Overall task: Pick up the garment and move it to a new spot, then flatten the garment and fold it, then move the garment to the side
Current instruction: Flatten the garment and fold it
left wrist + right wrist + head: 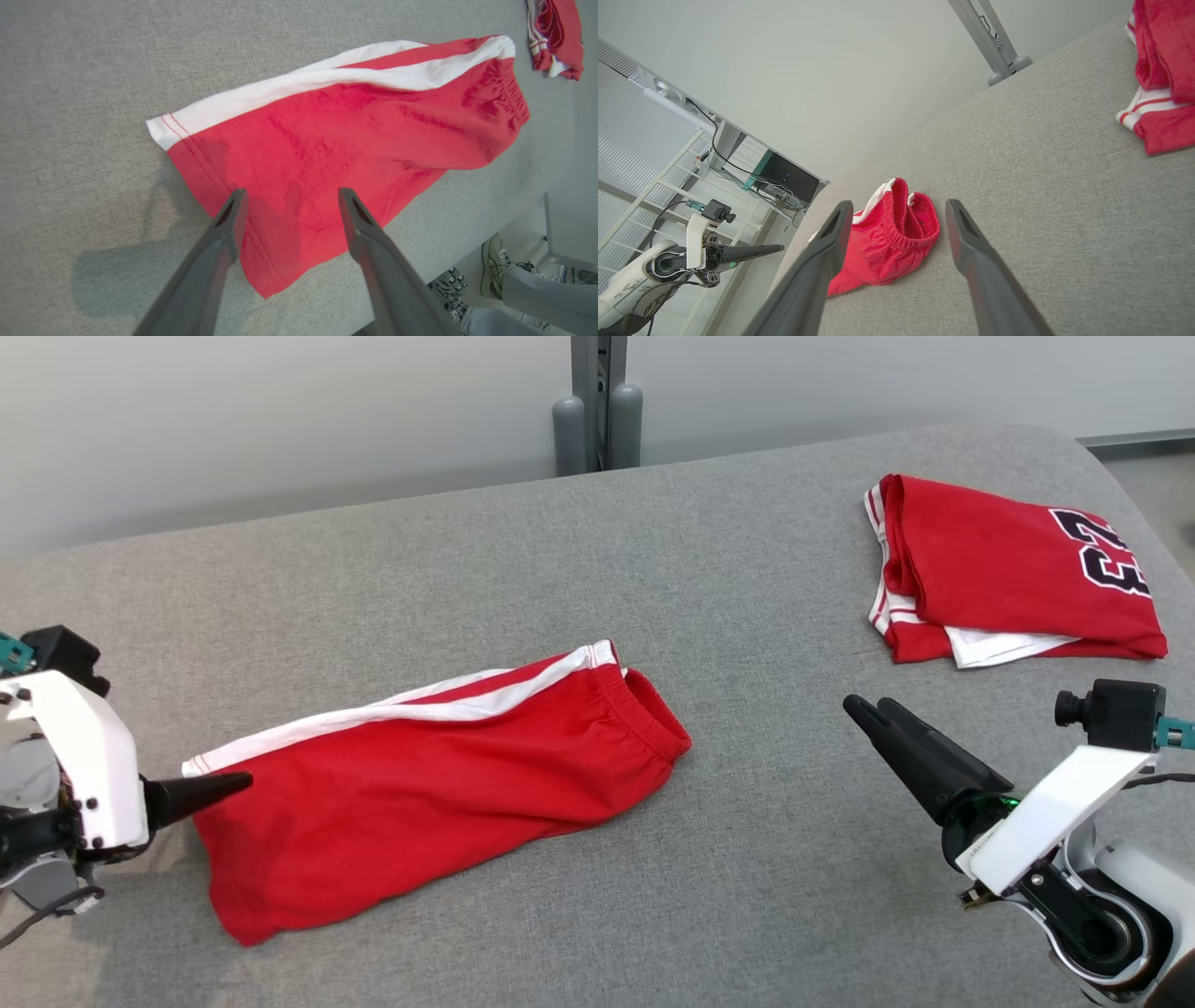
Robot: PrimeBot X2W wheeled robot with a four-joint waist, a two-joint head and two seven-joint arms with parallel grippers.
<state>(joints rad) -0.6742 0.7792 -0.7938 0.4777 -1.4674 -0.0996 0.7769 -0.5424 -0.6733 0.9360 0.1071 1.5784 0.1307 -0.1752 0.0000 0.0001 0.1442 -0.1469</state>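
A pair of red shorts lies flat on the grey cloth-covered tabletop, a little to the robot's left of the middle. A white stripe runs along the far side of the shorts. The elastic waist points to the robot's right and the leg hem points to its left.

The left gripper is at the hem end of the shorts. In the left wrist view its two dark fingers stand clearly apart over the red cloth, and nothing is clamped between them. The tips do not touch the cloth.

The right gripper is over the bare tabletop, to the right of the waist and apart from it. In the right wrist view its fingers are also spread wide and hold nothing.

At the far right of the tabletop lies a folded red jersey with white trim, well apart from the shorts. It carries the number "23" in black with a white outline, turned sideways in the head view.

Behind the tabletop stands a grey post. In the left wrist view, a person's shoes are on the floor past the tabletop edge.
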